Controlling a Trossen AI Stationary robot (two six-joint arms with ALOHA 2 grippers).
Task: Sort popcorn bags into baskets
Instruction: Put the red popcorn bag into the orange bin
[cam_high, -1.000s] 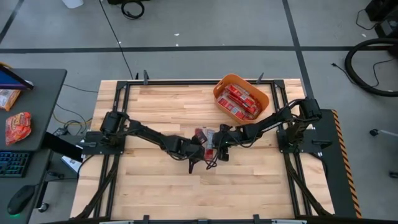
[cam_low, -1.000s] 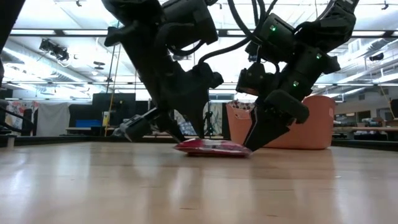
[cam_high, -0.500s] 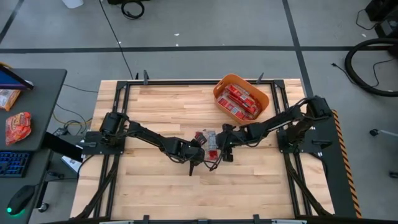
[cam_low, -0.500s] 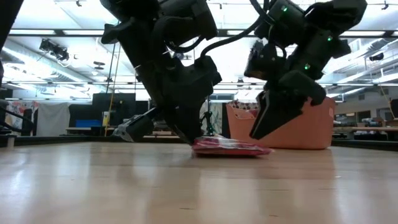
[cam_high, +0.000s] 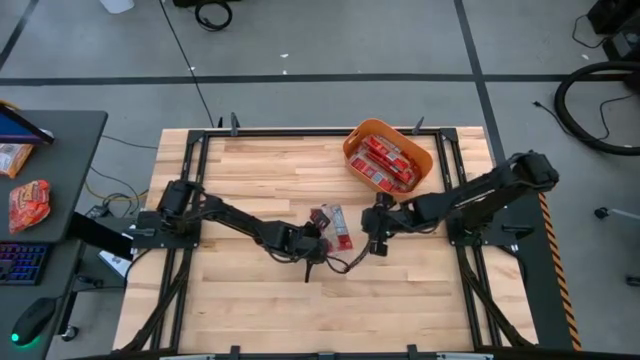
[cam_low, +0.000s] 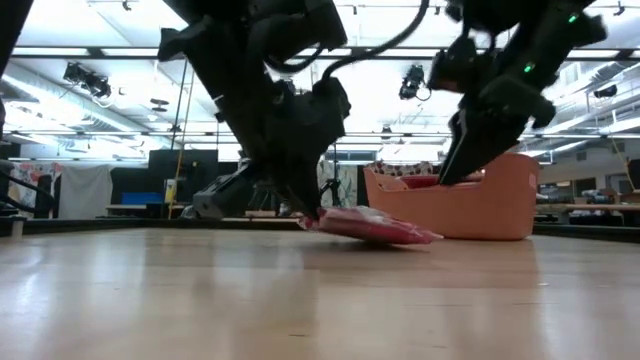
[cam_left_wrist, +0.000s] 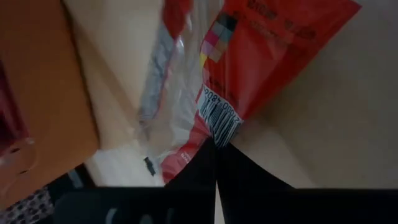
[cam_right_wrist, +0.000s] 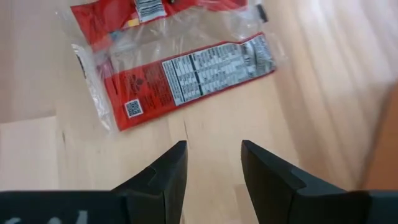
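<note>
Two arms meet near mid-table. My left gripper (cam_high: 318, 243) has its fingers (cam_left_wrist: 208, 163) pinched together on the edge of a popcorn bag (cam_high: 332, 227), and from table height that bag (cam_low: 375, 226) sits tilted, its gripped end raised off the wood and its far end resting on the table (cam_high: 240, 180). My right gripper (cam_high: 376, 228) hangs just beside the bag at its 3 o'clock, lifted clear, its fingers (cam_right_wrist: 163, 174) parted with nothing between them; the packet lies ahead of them, not touching. At 1 o'clock from the bag, near the table's far right corner, the orange basket (cam_high: 357, 134) holds several red popcorn bags (cam_high: 388, 164).
</note>
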